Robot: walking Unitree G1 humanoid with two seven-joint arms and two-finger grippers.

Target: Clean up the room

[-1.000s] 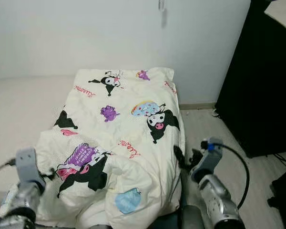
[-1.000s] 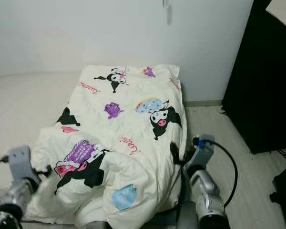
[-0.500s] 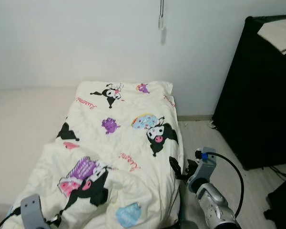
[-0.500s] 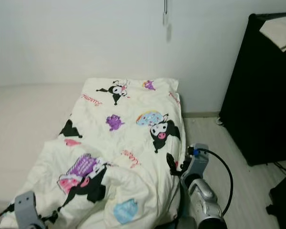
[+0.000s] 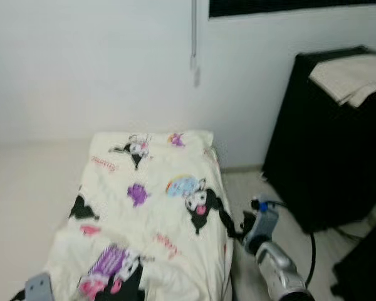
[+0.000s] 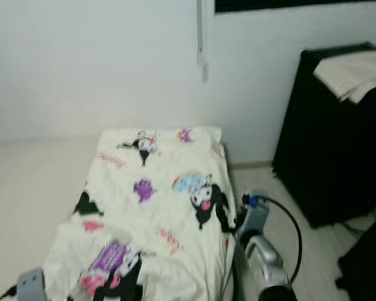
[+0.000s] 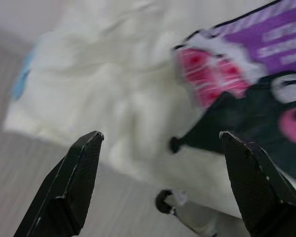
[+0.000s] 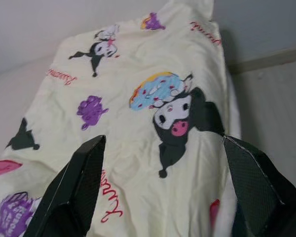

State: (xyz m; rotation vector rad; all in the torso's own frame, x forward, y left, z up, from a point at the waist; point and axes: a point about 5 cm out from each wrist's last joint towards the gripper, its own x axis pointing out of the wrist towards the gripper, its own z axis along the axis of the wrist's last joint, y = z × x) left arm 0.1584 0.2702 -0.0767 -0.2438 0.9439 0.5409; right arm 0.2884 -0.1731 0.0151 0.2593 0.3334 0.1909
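A cream duvet [image 5: 151, 207] printed with black, purple and pink cartoon figures lies spread over the bed, its near end bunched up. My left gripper [image 7: 163, 192] hovers open just off that bunched near edge [image 7: 138, 98], holding nothing; its wrist [image 5: 37, 288] shows at the bottom left. My right gripper [image 8: 163, 187] is open too, held low beside the duvet's right edge, with its arm [image 5: 266, 251] over the floor. Its black fingers [image 5: 230, 224] lie close to the duvet's side, and I cannot tell whether they touch it.
A tall black cabinet [image 5: 326, 138] stands at the right with folded cream cloth [image 5: 348, 75] on top. Pale wood floor [image 5: 288, 213] runs between it and the bed. Bare mattress [image 5: 25, 188] lies left of the duvet. A cord [image 5: 193, 37] hangs on the white wall.
The head camera has tilted up, so the whole scene sits lower and more wall shows. My left arm has dropped towards the picture's bottom edge. The duvet lies as before.
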